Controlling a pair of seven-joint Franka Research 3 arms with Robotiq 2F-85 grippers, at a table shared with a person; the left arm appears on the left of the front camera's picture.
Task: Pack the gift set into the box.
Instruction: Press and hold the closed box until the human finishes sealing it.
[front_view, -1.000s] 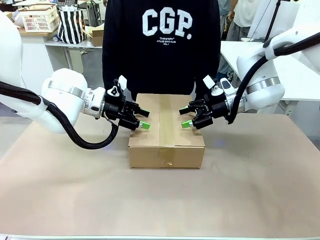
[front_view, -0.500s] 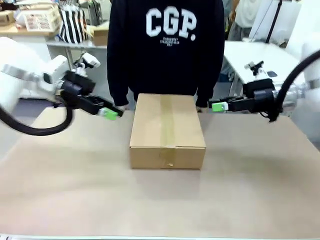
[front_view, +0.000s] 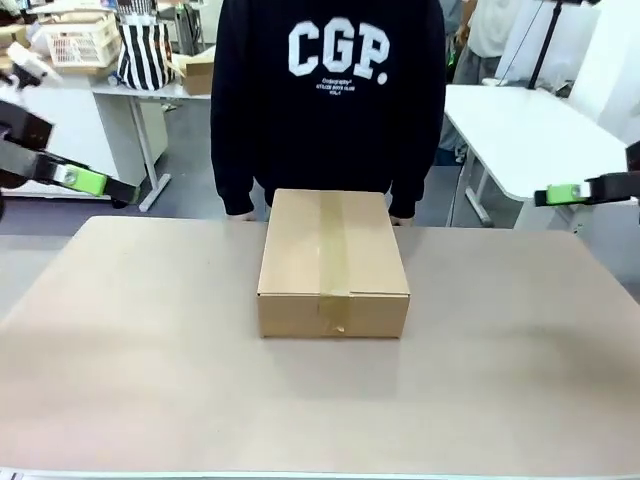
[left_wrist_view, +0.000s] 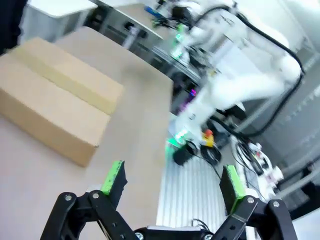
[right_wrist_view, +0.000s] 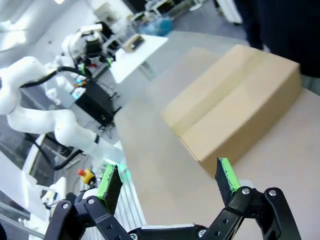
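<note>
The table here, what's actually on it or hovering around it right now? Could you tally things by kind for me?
Cardboard boxes: 1, the box, closed and taped, on the table
Robot grippers: 2, the left gripper and the right gripper, both open and empty, off to the sides
People: 1, the person standing at the far edge
Total: 4

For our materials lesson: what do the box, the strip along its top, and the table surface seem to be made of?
The box: matte brown cardboard, judging by its crisp folded edges and dull, even colour. The strip: apparently brown packing tape, slightly darker and smoother than the carton, running over the top and down the near side. The table: covered in a matte beige sheet, perhaps paper; I can't tell which.
</note>
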